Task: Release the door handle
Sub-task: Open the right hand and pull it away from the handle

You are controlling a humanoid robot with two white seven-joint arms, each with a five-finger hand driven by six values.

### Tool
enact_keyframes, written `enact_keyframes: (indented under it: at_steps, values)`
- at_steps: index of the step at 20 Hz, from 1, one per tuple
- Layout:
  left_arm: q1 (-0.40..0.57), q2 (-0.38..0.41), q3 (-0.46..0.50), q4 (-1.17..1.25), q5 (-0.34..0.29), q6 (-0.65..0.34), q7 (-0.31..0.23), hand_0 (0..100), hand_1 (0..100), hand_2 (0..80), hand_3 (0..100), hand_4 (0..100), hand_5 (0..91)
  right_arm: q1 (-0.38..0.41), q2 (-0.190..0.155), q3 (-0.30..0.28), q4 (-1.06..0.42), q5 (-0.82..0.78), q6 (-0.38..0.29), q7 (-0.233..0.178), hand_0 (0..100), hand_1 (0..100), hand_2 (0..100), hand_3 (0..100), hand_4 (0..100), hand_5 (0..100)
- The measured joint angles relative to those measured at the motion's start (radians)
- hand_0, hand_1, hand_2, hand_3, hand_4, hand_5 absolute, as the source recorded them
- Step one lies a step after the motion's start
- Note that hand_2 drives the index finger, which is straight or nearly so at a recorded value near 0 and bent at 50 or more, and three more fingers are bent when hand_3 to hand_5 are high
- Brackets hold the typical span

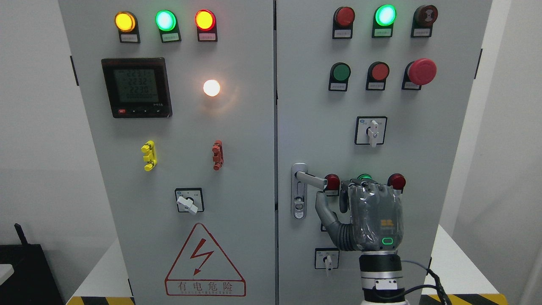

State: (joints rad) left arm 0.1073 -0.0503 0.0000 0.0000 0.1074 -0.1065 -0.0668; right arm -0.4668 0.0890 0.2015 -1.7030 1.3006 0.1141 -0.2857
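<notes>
From my remote station, the robot's grey right hand [366, 214] stands upright against the right door of the pale grey electrical cabinet [237, 127], its arm rising from the bottom edge right of centre. The silver metal lever door handle [311, 179] juts rightward from its lock plate near the door's left edge. My hand's fingers are loosely curled and grasp nothing; the thumb sits just below the lever's tip.

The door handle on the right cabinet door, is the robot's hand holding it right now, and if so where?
It cannot be told for sure. The right hand sits at the free end of the door handle, thumb just beneath it, but a closed grasp isn't visible.
</notes>
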Motion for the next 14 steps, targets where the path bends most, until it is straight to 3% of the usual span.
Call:
enact_keyframes:
  at_steps: [3,5,6,7,8,10,11,13,14]
  values:
    - [0.0,0.0,0.0,0.0,0.0,0.0,0.0,12,39,0.0,0,0,0.0,0.035,-0.015,0.001,-0.019,-0.006,-0.028,-0.025,51,38,90,100,92,99]
    - [0.0,0.0,0.0,0.0,0.0,0.0,0.0,12,39,0.0,0,0,0.0,0.064,-0.031,-0.001,-0.036,-0.011,-0.056,-0.05,51,36,80,100,88,96]
    - [0.0,0.0,0.0,0.0,0.0,0.0,0.0,12,39,0.0,0,0,0.0,0.077,-0.042,-0.004,-0.043,-0.014,-0.07,-0.061,50,36,71,97,82,87]
    - [0.0,0.0,0.0,0.0,0.0,0.0,0.0,12,39,0.0,0,0,0.0,0.092,-0.053,-0.007,-0.051,-0.021,-0.079,-0.07,50,35,59,87,71,74]
    - [0.0,0.0,0.0,0.0,0.0,0.0,0.0,12,39,0.0,0,0,0.0,0.108,-0.067,-0.012,-0.061,-0.029,-0.09,-0.076,49,35,55,79,66,66]
    - [0.0,0.0,0.0,0.0,0.0,0.0,0.0,12,39,0.0,0,0,0.0,0.132,-0.094,-0.021,-0.077,-0.054,-0.112,-0.083,49,29,33,50,37,34]
    - [0.0,0.0,0.0,0.0,0.0,0.0,0.0,12,39,0.0,0,0,0.0,0.143,-0.108,-0.027,-0.085,-0.067,-0.122,-0.085,50,28,30,46,34,30]
    - [0.0,0.0,0.0,0.0,0.0,0.0,0.0,12,39,0.0,0,0,0.0,0.162,-0.135,-0.038,-0.099,-0.099,-0.141,-0.087,52,15,7,13,4,1]
    - [0.0,0.0,0.0,0.0,0.0,0.0,0.0,12,39,0.0,0,0,0.0,0.169,-0.148,-0.044,-0.106,-0.114,-0.146,-0.088,52,13,5,10,1,0]
